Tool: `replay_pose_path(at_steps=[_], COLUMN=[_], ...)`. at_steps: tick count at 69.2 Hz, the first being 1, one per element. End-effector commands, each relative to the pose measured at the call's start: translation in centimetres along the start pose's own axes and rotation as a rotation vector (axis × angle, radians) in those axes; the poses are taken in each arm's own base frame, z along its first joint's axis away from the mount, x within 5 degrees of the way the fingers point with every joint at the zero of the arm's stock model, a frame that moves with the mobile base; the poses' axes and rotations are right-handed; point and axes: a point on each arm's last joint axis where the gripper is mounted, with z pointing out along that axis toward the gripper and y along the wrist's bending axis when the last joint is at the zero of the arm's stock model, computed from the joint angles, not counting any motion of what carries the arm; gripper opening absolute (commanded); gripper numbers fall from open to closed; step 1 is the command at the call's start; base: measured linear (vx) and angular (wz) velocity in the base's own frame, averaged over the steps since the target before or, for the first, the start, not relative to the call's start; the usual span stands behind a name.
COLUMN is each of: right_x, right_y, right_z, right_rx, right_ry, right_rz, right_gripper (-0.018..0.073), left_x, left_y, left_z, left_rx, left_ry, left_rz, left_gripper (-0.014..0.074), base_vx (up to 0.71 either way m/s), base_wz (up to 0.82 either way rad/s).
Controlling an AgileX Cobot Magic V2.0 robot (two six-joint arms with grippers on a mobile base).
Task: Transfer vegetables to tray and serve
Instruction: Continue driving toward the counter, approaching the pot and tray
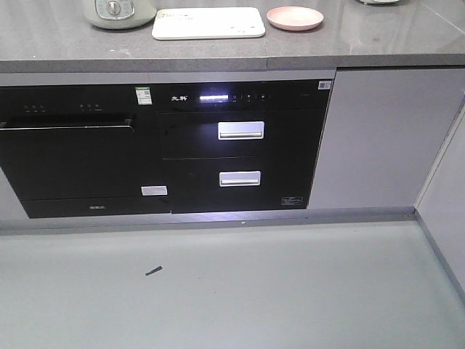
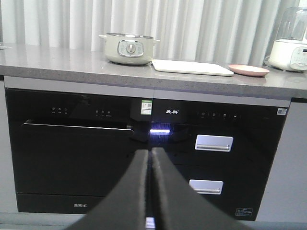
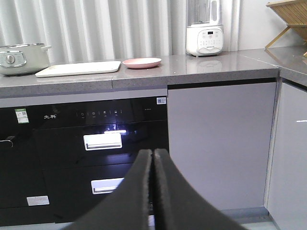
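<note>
Writing: the black appliance front below the surface (image 1: 378, 43) carries a green-and-white label (image 1: 143, 94), white brand characters too small to read, and a lit display strip (image 1: 214, 97). A small white label (image 1: 324, 85) sits at its 1 o'clock corner. Faint grey lettering on the tray (image 1: 208, 23) is not legible.

Surface and room: grey speckled stone, backed by white curtains (image 2: 201, 24). The tray lies flat on it above the two drawer handles. A pale green pot (image 1: 120, 11) is just beside the tray at 9 o'clock, and a pink plate (image 1: 295, 17) is at 3 o'clock, near but apart. A white blender (image 3: 205, 28) stands further along, well apart.

Clearances: the tray sits back from the front edge. The floor (image 1: 290, 291) is pale, with one dark scrap (image 1: 153, 271).

Left end effector (image 2: 149, 158): fingers pressed together, gripping nothing. Right end effector (image 3: 152, 155): likewise together, gripping nothing. Both face the appliance front.
</note>
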Motion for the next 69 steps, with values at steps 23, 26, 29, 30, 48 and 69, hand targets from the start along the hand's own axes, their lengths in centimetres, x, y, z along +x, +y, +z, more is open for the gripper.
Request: replay_pose_path(at_steps=[23,26,29,30,48,69], right_x=[-0.50,-0.50,-0.50,-0.50,-0.50,-0.50], right_y=[0.11,0.11,0.11,0.11,0.11,0.11], right_z=[-0.02,-0.02,-0.02,-0.02,-0.02,-0.02], right_rx=[-0.010,-0.010,-0.010,-0.010,-0.010,-0.010], right_ry=[-0.073,-0.073,-0.073,-0.073,-0.073,-0.073], right_rz=[-0.014,-0.014,-0.014,-0.014,-0.014,-0.014], right_gripper=[-0.0001,-0.0001,-0.0001,-0.0001,-0.0001,-0.0001], left_x=[-0.36,-0.36,-0.36,-0.36,-0.36,-0.36], left_y=[-0.05,-0.05,-0.05,-0.05,-0.05,-0.05], left_z=[-0.09,-0.09,-0.09,-0.09,-0.09,-0.09], left_rx=[0.013,0.013,0.013,0.013,0.013,0.013], left_ry=[-0.073,-0.073,-0.073,-0.073,-0.073,-0.073], left_rz=[-0.006,-0.006,-0.006,-0.006,-0.006,-0.006], left_gripper=[-0.0006,-0.0006,-0.0006,-0.0006,-0.0006,-0.0006], base_vx=[0.05,0.05,0.05,0.05,0.05,0.07], base_wz=[0.01,0.02,0.01,0.01,0.00,0.00])
